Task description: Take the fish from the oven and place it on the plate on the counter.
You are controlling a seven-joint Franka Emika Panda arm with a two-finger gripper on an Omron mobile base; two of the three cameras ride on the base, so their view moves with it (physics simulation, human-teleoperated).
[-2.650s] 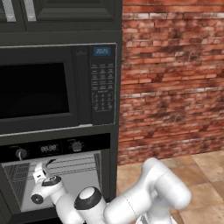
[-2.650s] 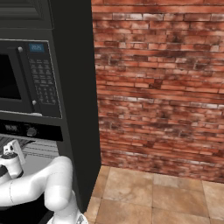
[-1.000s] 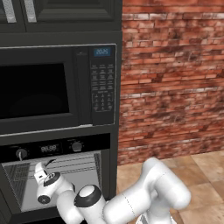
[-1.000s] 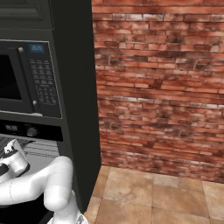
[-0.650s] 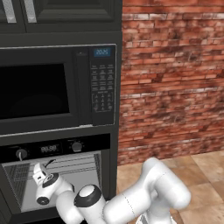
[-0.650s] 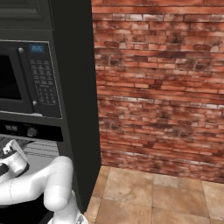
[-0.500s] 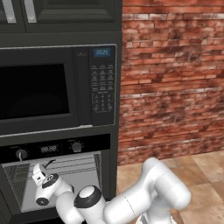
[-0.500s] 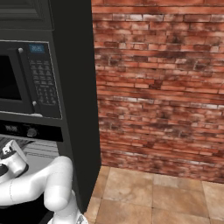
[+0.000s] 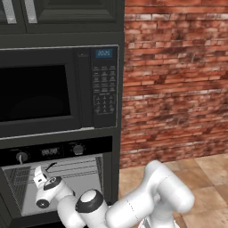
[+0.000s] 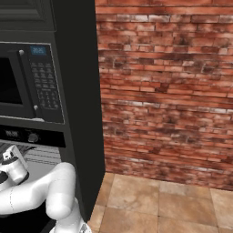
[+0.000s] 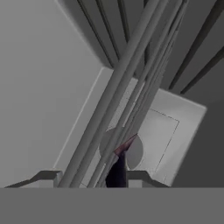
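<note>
My jaws are closing in around the fish (image 11: 119, 165) — whether they have actually bitten yet I cannot tell, for the fingertips sit low against the grey at the foot of the hand view.

In the left base view my gripper (image 9: 39, 177) is inside the open oven (image 9: 58, 176), just above the wire rack, below the knobs and the small display. The microwave (image 9: 58, 91) sits above it, untouched. Compared with a second ago the hand has barely moved, only tilting and rising very slightly; nothing else in the cavity has shifted.

In the right base view my wrist reaches into the oven at the left edge, the white forearm bent across the bottom. The brick wall (image 10: 164, 91) and floor tiles stand as they did.

In the hand view the fish is a dark, thin sliver with a reddish tip, lying against the rack bars right between my fingertips. I judge it light, narrow and probably slick — likely to pivot or squirt out if pinched near the pointed end. The middle of the body, across its thinnest width, seems the place to hold, with the bars close enough to snag a finger.
</note>
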